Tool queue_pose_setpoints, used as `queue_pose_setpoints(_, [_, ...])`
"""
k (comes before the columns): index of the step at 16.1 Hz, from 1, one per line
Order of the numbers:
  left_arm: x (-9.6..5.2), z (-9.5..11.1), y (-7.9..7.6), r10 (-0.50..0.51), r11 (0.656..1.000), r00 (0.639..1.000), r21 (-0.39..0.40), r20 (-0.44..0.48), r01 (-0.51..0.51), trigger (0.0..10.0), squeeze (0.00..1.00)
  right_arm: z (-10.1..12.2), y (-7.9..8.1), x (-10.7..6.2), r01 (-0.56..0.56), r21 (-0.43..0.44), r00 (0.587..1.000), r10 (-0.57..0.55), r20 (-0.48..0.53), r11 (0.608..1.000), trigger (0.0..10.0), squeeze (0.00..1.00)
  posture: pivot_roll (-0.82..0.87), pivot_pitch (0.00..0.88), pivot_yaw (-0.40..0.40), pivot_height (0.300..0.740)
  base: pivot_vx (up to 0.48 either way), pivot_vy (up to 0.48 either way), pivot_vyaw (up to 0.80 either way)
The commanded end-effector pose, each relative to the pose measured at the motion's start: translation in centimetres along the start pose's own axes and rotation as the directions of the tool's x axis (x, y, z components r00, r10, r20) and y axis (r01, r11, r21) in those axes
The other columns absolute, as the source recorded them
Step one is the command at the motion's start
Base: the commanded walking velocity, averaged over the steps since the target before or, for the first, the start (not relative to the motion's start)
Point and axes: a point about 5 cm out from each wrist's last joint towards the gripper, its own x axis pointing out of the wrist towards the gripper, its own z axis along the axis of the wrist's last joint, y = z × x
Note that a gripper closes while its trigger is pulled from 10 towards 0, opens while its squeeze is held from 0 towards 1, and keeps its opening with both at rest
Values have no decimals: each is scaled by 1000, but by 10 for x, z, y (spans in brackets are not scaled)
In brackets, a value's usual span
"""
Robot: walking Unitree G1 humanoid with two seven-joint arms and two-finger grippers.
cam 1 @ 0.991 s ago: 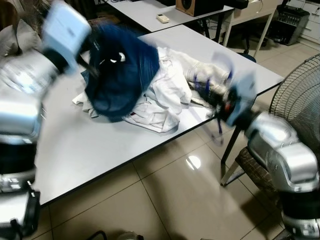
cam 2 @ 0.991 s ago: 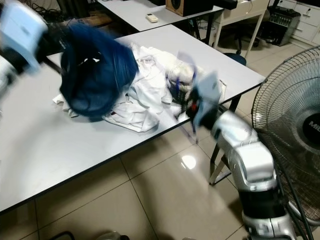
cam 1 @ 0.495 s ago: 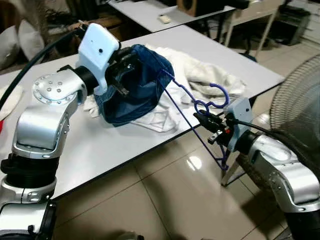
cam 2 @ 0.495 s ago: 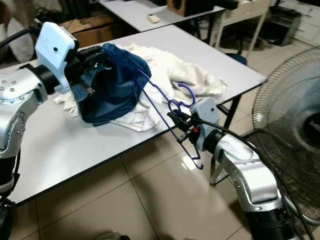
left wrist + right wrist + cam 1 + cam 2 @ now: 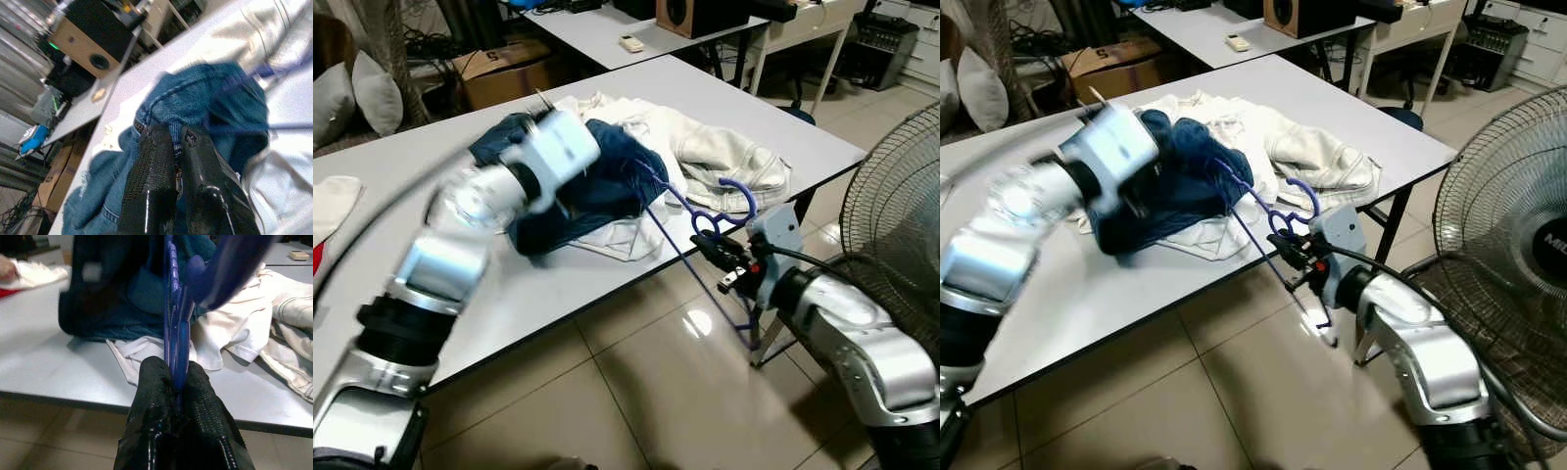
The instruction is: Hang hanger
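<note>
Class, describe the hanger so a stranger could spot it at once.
Find the white table, then its front edge by the right gripper. The hanger is the thin blue wire frame running from those fingers into the blue denim garment, unlike the soft white clothes beside it.

A thin blue plastic clothes hanger (image 5: 710,230) was held off the front edge of the white table (image 5: 558,284), its curved hook upward, clamped between the right gripper's (image 5: 177,382) black fingers. One long arm ran up into a dark blue denim garment (image 5: 597,186) bunched on the tabletop.
</note>
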Motion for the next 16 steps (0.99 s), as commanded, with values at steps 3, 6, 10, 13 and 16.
queue_pose_setpoints(3, [5,-22,-12,12,1000,997,-1,-74,-13,10000,0,6,5,-3,-18,0,1000,18,24,1000,10000,0,-199,0,103,740,0,0,0])
queue_pose_setpoints(6, [12,-37,-25,10,992,997,-125,-73,-19,10000,1000,2,8,-5,-15,28,1000,15,20,999,10000,0,-206,0,109,740,0,0,0])
queue_pose_setpoints(10, [11,-35,-38,17,960,1000,-280,-16,-20,10000,1000,3,9,-8,-15,39,1000,14,25,999,10000,0,-215,0,107,740,0,0,0])
queue_pose_setpoints(13, [5,-38,-45,67,950,998,-305,-12,-67,10000,1000,4,9,-10,-20,48,999,19,28,999,10000,0,-218,0,99,740,0,0,0])
queue_pose_setpoints(16, [2,-37,-53,100,949,995,-300,9,-93,10000,1000,4,8,-12,-30,60,999,29,25,998,10000,0,-220,0,86,740,0,0,0])
